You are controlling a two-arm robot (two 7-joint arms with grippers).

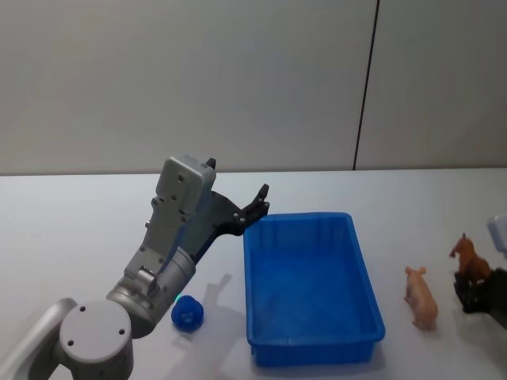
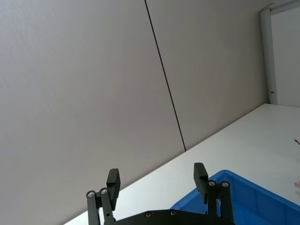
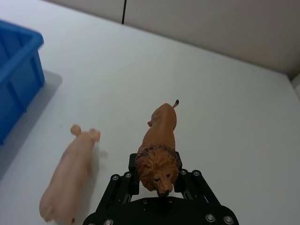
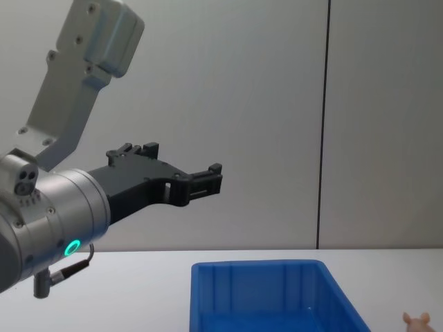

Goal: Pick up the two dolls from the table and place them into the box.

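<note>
One risk stands out. Nearest, the blue doll [image 1: 188, 314] sits on the table [image 1: 79, 229] close beside the left arm [image 1: 150, 277], so a reach back down could nudge it away. A little farther, right of the box [image 1: 317, 349], the right gripper [image 3: 157, 168] pinches a lion [image 3: 161, 126] by the mane while the pink doll [image 1: 420, 298] lies just beside it, untouched. Farthest, the left gripper [image 1: 255, 207] hangs empty, fingers spread, above the box's far left corner, with the blue doll well behind and below it.
</note>
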